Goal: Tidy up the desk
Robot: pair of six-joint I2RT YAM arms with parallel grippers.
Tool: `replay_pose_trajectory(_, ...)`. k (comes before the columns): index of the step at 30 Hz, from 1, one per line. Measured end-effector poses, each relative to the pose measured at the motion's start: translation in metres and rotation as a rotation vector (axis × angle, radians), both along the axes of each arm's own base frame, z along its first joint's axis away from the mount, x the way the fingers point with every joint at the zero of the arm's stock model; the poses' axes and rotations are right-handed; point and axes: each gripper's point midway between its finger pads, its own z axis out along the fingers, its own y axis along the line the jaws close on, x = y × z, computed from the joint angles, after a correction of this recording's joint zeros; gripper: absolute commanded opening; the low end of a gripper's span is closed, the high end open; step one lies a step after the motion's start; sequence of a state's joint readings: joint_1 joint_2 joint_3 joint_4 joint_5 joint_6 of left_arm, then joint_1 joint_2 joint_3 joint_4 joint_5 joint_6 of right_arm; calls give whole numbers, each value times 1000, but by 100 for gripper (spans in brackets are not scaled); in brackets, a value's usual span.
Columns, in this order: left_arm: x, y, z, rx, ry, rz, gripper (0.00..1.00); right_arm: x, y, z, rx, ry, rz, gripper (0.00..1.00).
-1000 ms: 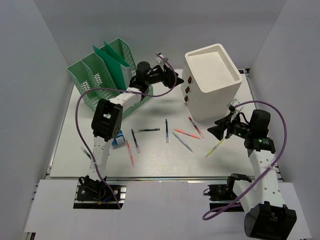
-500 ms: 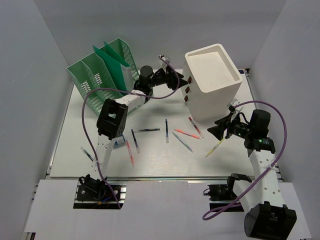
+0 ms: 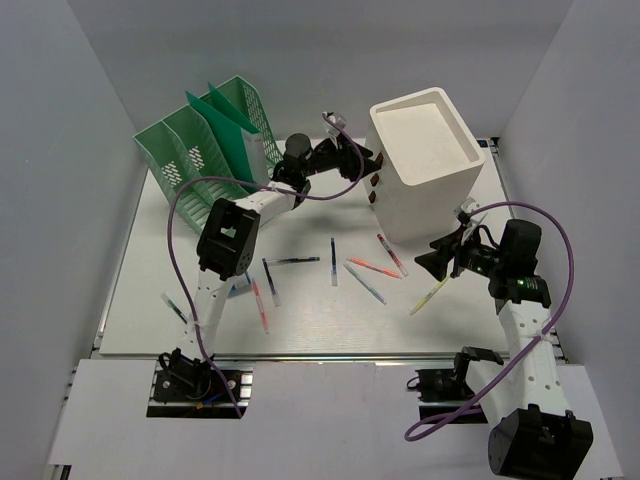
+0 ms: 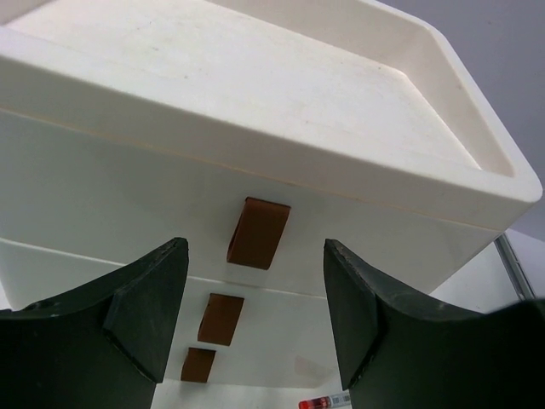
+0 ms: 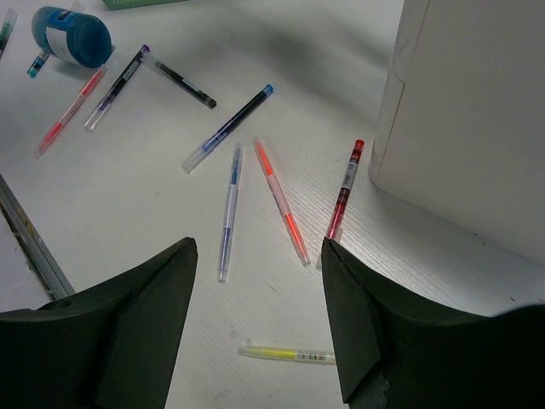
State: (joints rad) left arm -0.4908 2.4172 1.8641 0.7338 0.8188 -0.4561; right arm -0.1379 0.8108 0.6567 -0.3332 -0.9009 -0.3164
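- My left gripper [image 4: 254,256], fingers apart and empty, sits in the upper middle of the overhead view, facing the front of the white drawer box [image 3: 425,170]. I judge the step is opening the top drawer.
- The top brown handle [image 4: 257,232] is framed between the fingers in the wrist view. I'd go straight in, close squarely on it, then pull level so the box doesn't tip or slide.
- The desk [image 3: 300,320] fills the middle of the overhead view, with pens scattered across its centre.
- My right gripper [image 3: 432,262], fingers apart and holding nothing, hovers at the right above the red pen [image 5: 345,189] and yellow highlighter [image 5: 285,353]. It could brace the box.
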Motion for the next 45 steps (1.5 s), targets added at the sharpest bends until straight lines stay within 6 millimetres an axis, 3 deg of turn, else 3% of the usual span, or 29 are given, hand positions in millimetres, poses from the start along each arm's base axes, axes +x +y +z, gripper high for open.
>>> replay_pose_trajectory(13,2,-11,4,7,-21,37,58,0,0,0,-1,-1,0,66)
replay_pose_trajectory(17,3,-11,4,9,-22,41,48,0,0,0,-1,-1,0,66)
replay_pose_trajectory(24,4,-10,3,7,-10,42,15,0,0,0,-1,-2,0,66)
replay_pose_trajectory(32,2,-8,-3,3,-9,55,0,0,0,0,-1,-2,1,66)
replay_pose_trajectory(36,-1,-6,-2,9,-19,66,0,0,0,0,-2,-3,1,66)
replay_pose_trajectory(37,-2,-5,-2,12,-19,70,19,0,0,0,-2,-3,1,66)
replay_pose_trajectory(40,-5,-2,-5,22,-14,74,34,0,0,0,-3,-4,1,66)
replay_pose_trajectory(41,-6,-2,-9,28,-8,73,47,0,0,0,-3,-4,1,66)
replay_pose_trajectory(45,-8,0,-22,53,24,71,58,0,0,0,-3,-4,1,67)
